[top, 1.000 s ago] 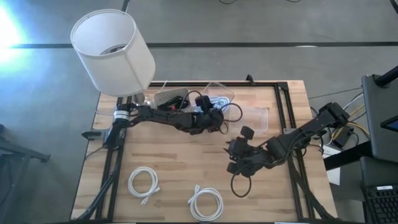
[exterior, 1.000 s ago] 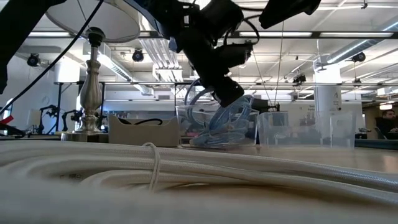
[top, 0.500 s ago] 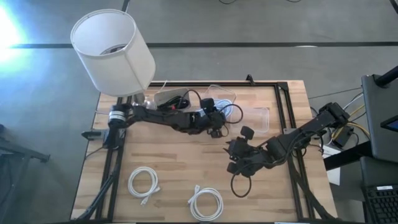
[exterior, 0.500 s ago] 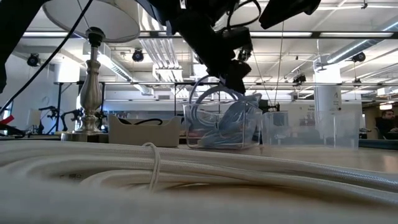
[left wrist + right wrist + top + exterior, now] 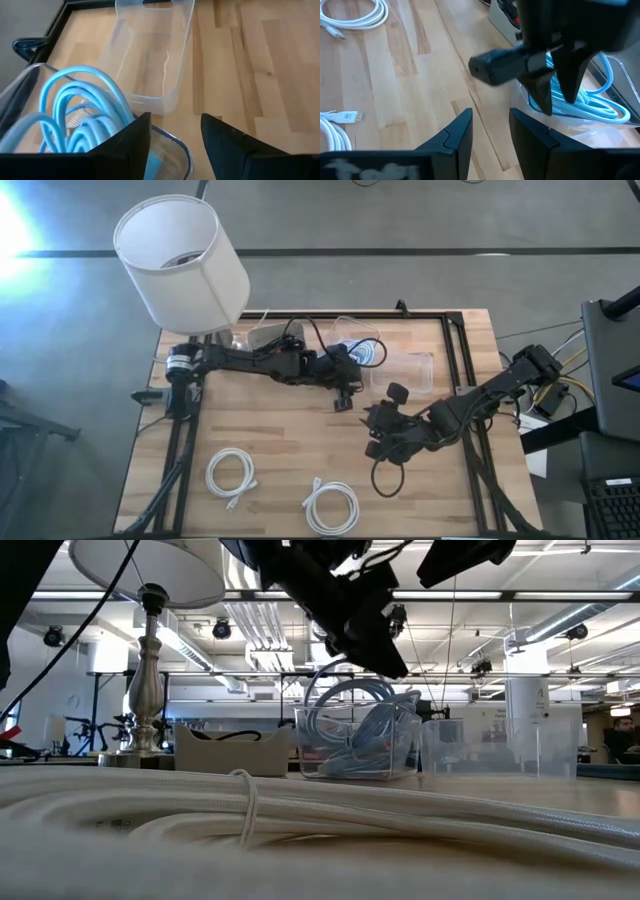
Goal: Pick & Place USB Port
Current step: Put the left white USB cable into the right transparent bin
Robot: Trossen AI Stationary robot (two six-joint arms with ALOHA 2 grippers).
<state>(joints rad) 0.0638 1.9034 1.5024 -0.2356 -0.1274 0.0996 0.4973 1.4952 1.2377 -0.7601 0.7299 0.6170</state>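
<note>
A blue coiled USB cable (image 5: 75, 115) lies in a clear bin (image 5: 362, 348) near the table's far edge; one loop stands up above the rim (image 5: 345, 700). My left gripper (image 5: 175, 125) is open and empty, hovering above that bin's near right corner (image 5: 348, 380), clear of it in the low view (image 5: 385, 655). My right gripper (image 5: 490, 117) is open and empty, held over the table right of centre (image 5: 372, 435). Two white coiled cables (image 5: 232, 475) (image 5: 332, 508) lie flat near the table's near edge.
A second, empty clear bin (image 5: 415, 370) stands right of the cable bin. A lamp with a white shade (image 5: 180, 260) stands at the far left corner beside a low tray (image 5: 230, 752). A black cable loop (image 5: 385, 477) hangs from the right arm. Bare wood lies at the centre.
My left gripper has turned and moved sideways, away from the blue cable in the clear bin, where it stood a second ago. The cable has stayed in the bin, and one loop now stands up above the rim.
</note>
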